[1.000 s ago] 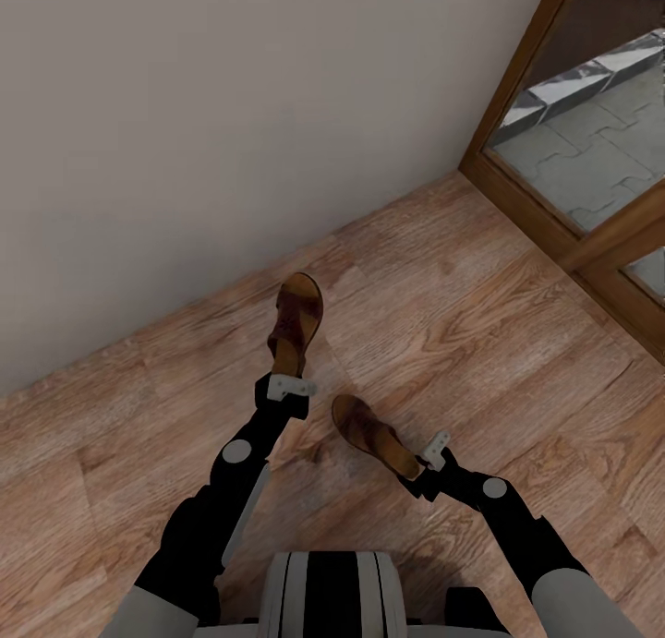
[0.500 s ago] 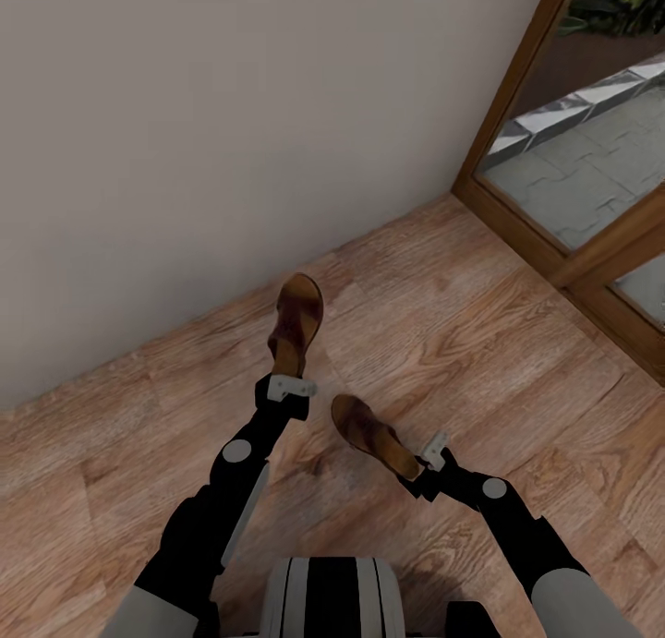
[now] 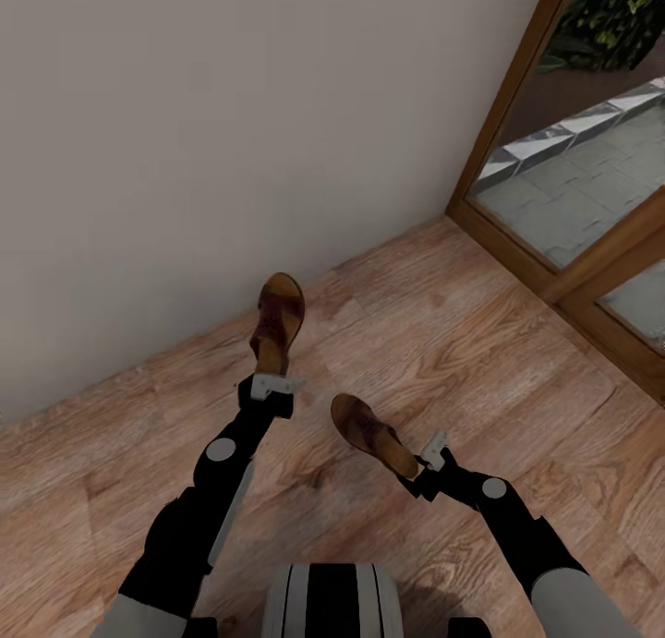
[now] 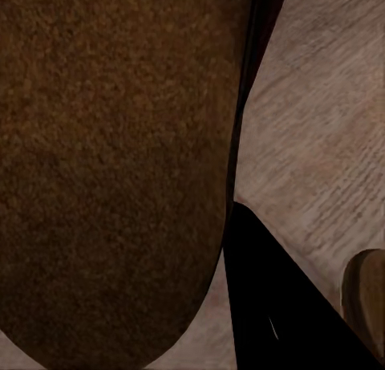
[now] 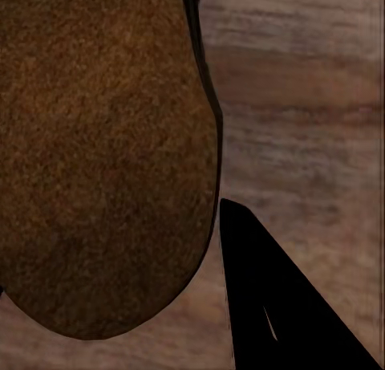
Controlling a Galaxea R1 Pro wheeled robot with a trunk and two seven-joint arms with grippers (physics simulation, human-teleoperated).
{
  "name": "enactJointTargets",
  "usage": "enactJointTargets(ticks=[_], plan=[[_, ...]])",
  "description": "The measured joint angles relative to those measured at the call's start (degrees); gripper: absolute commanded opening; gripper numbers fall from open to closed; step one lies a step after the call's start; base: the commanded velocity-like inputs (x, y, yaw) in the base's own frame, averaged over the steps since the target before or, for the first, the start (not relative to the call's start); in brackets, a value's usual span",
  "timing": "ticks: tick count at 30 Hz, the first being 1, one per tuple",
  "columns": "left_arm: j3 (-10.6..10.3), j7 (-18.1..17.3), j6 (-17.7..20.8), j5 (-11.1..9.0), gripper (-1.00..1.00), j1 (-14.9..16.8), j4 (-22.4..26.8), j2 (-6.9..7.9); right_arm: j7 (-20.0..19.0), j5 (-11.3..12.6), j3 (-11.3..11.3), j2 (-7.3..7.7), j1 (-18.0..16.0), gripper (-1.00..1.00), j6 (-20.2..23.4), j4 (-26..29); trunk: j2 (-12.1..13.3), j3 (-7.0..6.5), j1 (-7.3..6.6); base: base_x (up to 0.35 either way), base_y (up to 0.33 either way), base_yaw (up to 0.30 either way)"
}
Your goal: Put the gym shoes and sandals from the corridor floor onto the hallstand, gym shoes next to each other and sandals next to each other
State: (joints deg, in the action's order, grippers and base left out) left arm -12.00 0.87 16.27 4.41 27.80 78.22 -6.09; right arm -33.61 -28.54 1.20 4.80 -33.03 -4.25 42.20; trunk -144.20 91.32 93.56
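In the head view, both arms extend forward over the corridor floor (image 3: 443, 343), a light-brown wood-plank surface with visible grain. The left gripper (image 3: 271, 386) is clamped on the heel end of the left sandal (image 3: 278, 322), which points away from the robot toward the plain grey wall (image 3: 231, 139); its toe end lies near the line where the wall meets the floor. The right gripper (image 3: 427, 463) is clamped on the heel end of the right sandal (image 3: 368, 432), which points far-left, toward the centre of the scene. The two sandals are apart from each other, the left one farther from the robot than the right one. Whether either sandal touches the floor or is raised above it cannot be told from this view. In the left wrist view, the tan-brown footbed of the left sandal (image 4: 112, 169) occupies most of the frame, with a dark gripper finger (image 4: 281, 306) beside its edge and floor planks beyond; a rounded brown shape at the frame corner (image 4: 367, 294) is too cropped to identify. In the right wrist view, the footbed of the right sandal (image 5: 104, 153) is likewise close to the camera, with a dark finger (image 5: 273, 306) just beside it above the floor. At the far right of the head view stands a wood-framed glass door (image 3: 554, 278), through which grey paving (image 3: 573, 195) and green foliage (image 3: 614, 15) are visible.
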Motion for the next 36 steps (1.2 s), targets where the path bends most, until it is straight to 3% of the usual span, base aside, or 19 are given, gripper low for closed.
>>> enactJointTargets(ticks=[4,5,7,8,11,13,16,18,19,21,24,27,29,31,36], plan=[[3.4,0.0,0.0,0.1,-1.0,-1.7,0.0,0.32,0.0,0.1,0.1,-0.03,0.0,-1.0,0.0,0.1,0.1,-1.08,-0.1,0.0,0.0,-0.009],[6.5,-0.1,0.0,0.2,-1.0,-3.2,-0.2,0.81,0.0,0.2,1.8,-0.07,0.0,-1.0,-0.1,-0.2,0.1,-1.35,-0.13,0.0,0.0,-0.051],[7.7,-0.1,-0.1,0.2,-1.0,-3.5,-0.4,1.07,0.0,0.3,3.0,-0.26,0.0,-1.0,-0.1,-0.2,0.1,-1.94,-0.18,0.0,0.0,-0.064],[8.7,0.0,-0.6,0.2,-1.0,-5.0,-1.8,2.38,0.1,0.4,6.9,-1.99,0.0,-1.0,-0.2,-0.4,0.1,-2.24,-0.2,0.0,0.0,-0.074],[8.9,0.0,-1.1,0.1,-1.0,-6.3,-4.5,2.88,0.7,0.1,11.0,-3.12,0.2,-1.0,-0.3,-0.5,0.1,-3.17,-0.28,0.0,0.0,-0.076],[8.9,0.0,-1.5,0.1,-1.0,-6.7,-6.3,2.96,1.4,0.1,12.8,-3.36,0.3,-1.0,-0.3,-0.5,0.2,-3.79,-0.34,0.0,0.0,-0.077],[9.0,0.0,-3.5,0.1,-1.0,-7.1,-10.2,3.07,3.3,0.0,17.4,-3.6,1.5,-1.0,-0.8,-0.6,0.2,-4.72,-0.41,0.0,0.0,-0.077],[9.0,0.1,-6.1,0.1,-1.0,-7.3,-13.4,3.13,4.4,0.1,21.5,-3.72,2.9,-1.0,-1.9,-0.6,0.2,-5.34,-0.46,0.0,0.0,-0.078],[9.1,0.1,-9.0,0.1,-1.0,-7.4,-16.7,3.12,5.0,0.1,25.5,-3.79,4.3,-1.0,-3.8,-0.7,0.3,-5.64,-0.48,0.0,0.0,-0.079],[9.1,0.4,-12.0,0.1,-1.0,-7.4,-20.0,3.11,5.2,0.2,29.2,-4.15,5.6,-1.0,-6.6,-0.7,0.3,-6.27,-0.54,0.0,0.0,-0.08],[9.1,1.2,-15.0,0.1,-1.0,-7.4,-23.8,3.12,5.4,0.2,32.6,-4.85,7.2,-1.0,-9.9,-0.7,0.3,-7.2,-0.62,0.0,0.0,-0.08],[9.1,2.1,-17.2,0.0,-1.0,-7.5,-26.4,3.13,5.4,0.1,34.4,-5.27,8.7,-1.0,-12.2,-0.7,0.4,-8.14,-0.7,0.0,0.0,-0.081],[9.2,3.7,-21.9,-0.2,-1.0,-7.6,-30.6,3.1,5.5,0.1,36.3,-5.55,11.2,-1.0,-15.9,-0.9,0.4,-8.76,-0.75,0.0,0.0,-0.081],[9.2,4.8,-25.6,-0.3,-1.0,-8.0,-33.8,3.04,5.6,0.0,37.0,-5.66,12.9,-1.0,-19.0,-1.7,0.4,-9.38,-0.8,0.0,0.0,-0.081],[9.2,6.3,-30.2,-0.4,-1.0,-8.6,-39.5,3.01,6.0,-0.2,38.4,-5.68,15.5,-1.0,-26.1,-5.7,0.5,-10.94,-0.93,0.0,0.0,-0.081]])
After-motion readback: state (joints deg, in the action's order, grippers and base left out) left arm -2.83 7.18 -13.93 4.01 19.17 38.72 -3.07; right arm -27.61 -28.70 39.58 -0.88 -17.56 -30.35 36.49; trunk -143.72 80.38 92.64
